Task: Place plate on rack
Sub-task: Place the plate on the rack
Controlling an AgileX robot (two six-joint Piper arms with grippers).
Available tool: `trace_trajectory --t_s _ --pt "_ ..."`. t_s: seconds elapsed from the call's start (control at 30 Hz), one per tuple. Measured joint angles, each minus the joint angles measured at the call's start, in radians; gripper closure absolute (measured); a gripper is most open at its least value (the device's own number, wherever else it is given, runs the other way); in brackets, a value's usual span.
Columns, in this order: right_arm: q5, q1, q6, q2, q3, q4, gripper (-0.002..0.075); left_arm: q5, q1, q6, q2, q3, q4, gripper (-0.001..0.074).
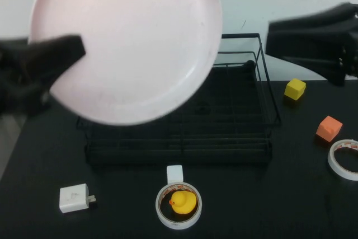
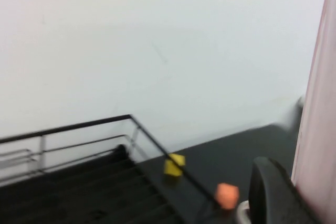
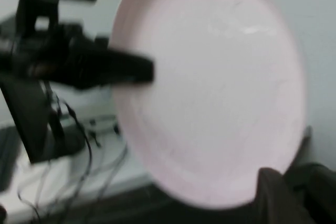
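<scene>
The large pale pink plate (image 1: pixel 126 40) is held up in the air over the left and middle of the black wire rack (image 1: pixel 235 110), tilted with its face toward the camera. My left gripper (image 1: pixel 78 48) is shut on the plate's left rim. In the left wrist view one finger (image 2: pixel 273 192) presses against the plate's edge (image 2: pixel 320 129). My right gripper (image 1: pixel 274 40) hovers at the upper right, apart from the plate. The right wrist view shows the plate (image 3: pixel 210 87) facing it.
On the black table lie a yellow cube (image 1: pixel 295 89), an orange cube (image 1: pixel 328 128), a tape ring (image 1: pixel 344 159) at the right edge, a tape ring with a yellow duck (image 1: pixel 182 201) at the front, and a white charger (image 1: pixel 74 198).
</scene>
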Motion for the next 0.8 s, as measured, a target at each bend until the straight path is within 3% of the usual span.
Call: trace_trajectory --t_s 0.13,0.53,0.8 --pt "-0.019 -0.012 0.03 -0.05 0.0 -0.191 0.0694 0.001 0.0 0.052 0.144 -0.128 0.096 0.0643" --pt "-0.042 -0.012 0.417 -0.181 0.005 -0.895 0.072 -0.07 0.0 0.522 0.553 -0.38 0.246 0.0643" --pt "-0.052 -0.012 0.508 -0.236 0.133 -1.011 0.072 -0.148 -0.017 0.816 0.788 -0.534 0.246 0.0643"
